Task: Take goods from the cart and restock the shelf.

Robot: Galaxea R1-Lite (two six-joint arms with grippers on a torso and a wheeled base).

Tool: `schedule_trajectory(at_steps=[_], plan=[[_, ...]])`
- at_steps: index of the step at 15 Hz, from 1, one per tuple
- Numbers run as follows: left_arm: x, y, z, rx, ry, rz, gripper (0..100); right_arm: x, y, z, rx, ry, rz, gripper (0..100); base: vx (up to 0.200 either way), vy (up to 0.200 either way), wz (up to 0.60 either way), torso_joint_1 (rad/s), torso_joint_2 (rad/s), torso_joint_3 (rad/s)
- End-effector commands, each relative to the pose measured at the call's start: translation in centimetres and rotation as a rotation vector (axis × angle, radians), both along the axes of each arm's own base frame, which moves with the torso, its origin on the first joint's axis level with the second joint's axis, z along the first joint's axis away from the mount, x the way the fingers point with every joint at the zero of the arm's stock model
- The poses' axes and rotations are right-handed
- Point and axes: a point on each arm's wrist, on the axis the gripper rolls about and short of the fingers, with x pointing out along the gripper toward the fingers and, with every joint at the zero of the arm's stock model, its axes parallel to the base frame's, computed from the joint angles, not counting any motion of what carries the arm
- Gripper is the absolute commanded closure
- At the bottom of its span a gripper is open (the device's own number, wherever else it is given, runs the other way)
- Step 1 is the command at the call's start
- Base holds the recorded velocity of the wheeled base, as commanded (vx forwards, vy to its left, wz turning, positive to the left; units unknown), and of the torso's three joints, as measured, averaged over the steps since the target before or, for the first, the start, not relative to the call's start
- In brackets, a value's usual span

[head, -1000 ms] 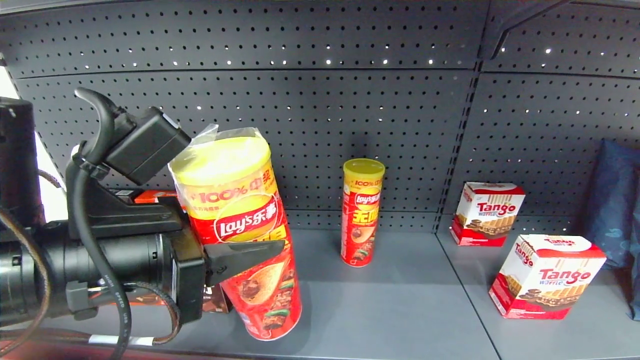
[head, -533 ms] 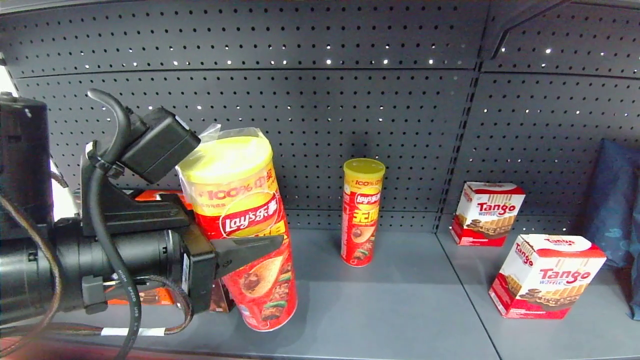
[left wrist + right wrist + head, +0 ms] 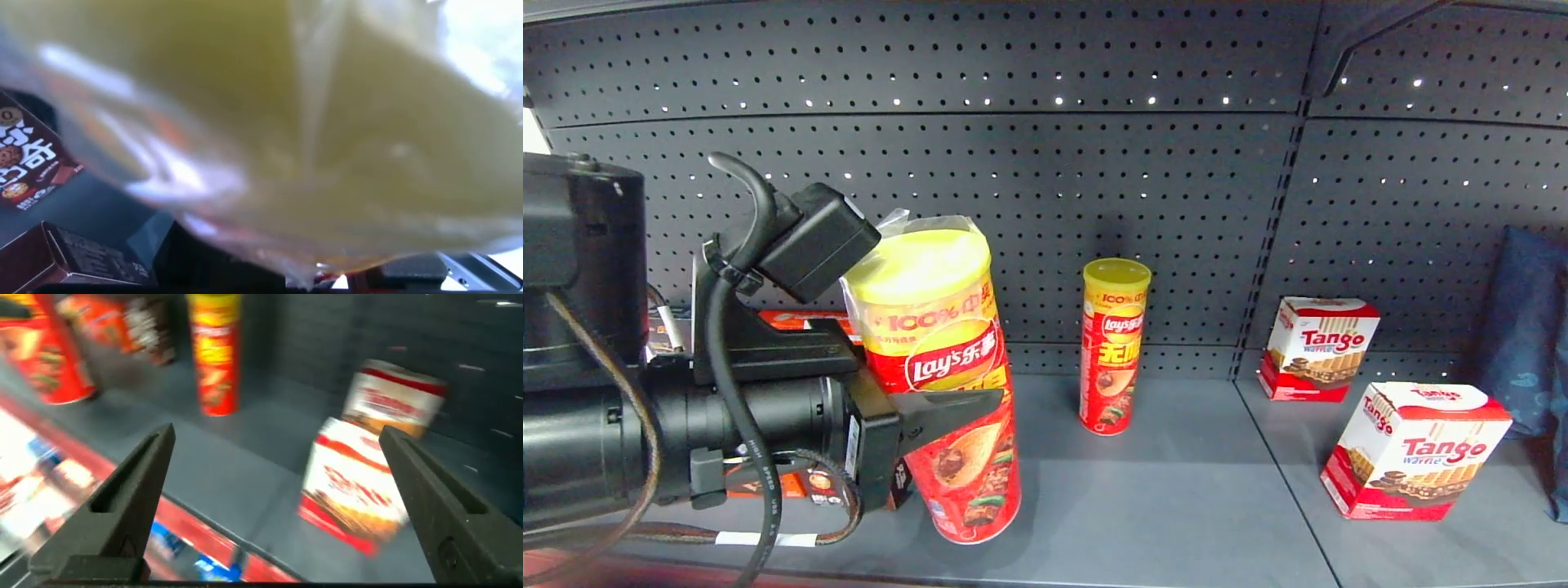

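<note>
**Large chip canister held at the shelf, left of the small canister**

The left gripper [image 3: 956,400] has its fingers [image 3: 947,410] pinching a large chip canister [image 3: 943,359] around its middle. The canister is red with a yellow lid and is wrapped in clear plastic. It sits to the left of the small chip canister [image 3: 1112,359] and nearer the shelf's front edge, well apart from it. It leans slightly, with its lid tipped away from the small canister. Its base is at the grey shelf [image 3: 1176,490], but I cannot tell whether it touches. In the left wrist view the yellow lid [image 3: 327,122] is pressed up close and blurred.

The small canister stands upright near the perforated back panel [image 3: 1054,188]. Past the large canister, on the far side from the small one, lie an orange snack box [image 3: 792,320] and a dark brown box [image 3: 73,253].

To the right of the small canister stand two wafer boxes. One [image 3: 1319,349] is against the back panel, and the other [image 3: 1417,451] is farther right and nearer the front edge. A dark blue bag [image 3: 1523,318] is beyond them.

The right gripper [image 3: 278,506] hangs before the shelf's red edge strip [image 3: 204,547]. Its fingers [image 3: 122,506] are spread wide and hold nothing. The small canister [image 3: 216,351] and the nearer wafer box [image 3: 355,486] lie beyond them.
</note>
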Motion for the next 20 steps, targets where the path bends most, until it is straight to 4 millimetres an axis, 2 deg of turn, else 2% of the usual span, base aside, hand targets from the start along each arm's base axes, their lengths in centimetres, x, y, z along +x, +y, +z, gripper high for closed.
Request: schedule_trajectory(at_steps=[1, 2, 3, 5, 10, 12, 16, 18, 20], plan=[[0.3, -0.4, -0.3, 0.006, 0.008, -0.006, 100, 5.5, 3.3, 0.6, -0.063, 0.13, 0.115, 0, 0.0, 0.0, 0.0, 0.0, 0.0, 0.0], [0.4, -0.5, -0.2, 0.006, 0.008, -0.006, 100, 6.8, 4.3, 0.8, -0.07, 0.126, 0.14, 0, 0.0, 0.0, 0.0, 0.0, 0.0, 0.0], [0.5, -0.6, -0.2, 0.004, 0.007, -0.009, 100, 9.0, 5.9, 0.9, -0.071, 0.118, 0.177, 0, 0.0, 0.0, 0.0, 0.0, 0.0, 0.0], [0.5, -0.6, -0.2, 0.006, 0.009, -0.01, 100, 11.5, 7.3, 1.4, -0.088, 0.096, 0.235, 0, 0.0, 0.0, 0.0, 0.0, 0.0, 0.0], [-0.1, -1.2, -0.2, -0.007, 0.02, -0.084, 100, 15.9, 9.7, 1.8, -0.111, 0.123, 0.336, 0, 0.0, 0.0, 0.0, 0.0, 0.0, 0.0], [-0.1, -1.1, -0.3, -0.007, 0.02, -0.085, 100, 16.7, 10.2, 1.9, -0.11, 0.138, 0.373, 0, 0.0, 0.0, 0.0, 0.0, 0.0, 0.0], [0.0, -0.9, -0.3, -0.005, 0.026, -0.074, 100, 19.3, 11.1, 0.6, -0.16, 0.139, 0.444, 0, 0.0, 0.0, 0.0, 0.0, 0.0, 0.0], [0.0, -0.9, -0.3, -0.007, 0.027, -0.073, 100, 21.5, 10.3, -0.3, -0.198, 0.096, 0.552, 0, 0.0, 0.0, 0.0, 0.0, 0.0, 0.0], [0.2, -0.6, -0.3, -0.006, 0.029, -0.062, 100, 22.9, 9.9, -0.8, -0.206, 0.073, 0.594, 0, 0.0, 0.0, 0.0, 0.0, 0.0, 0.0]])
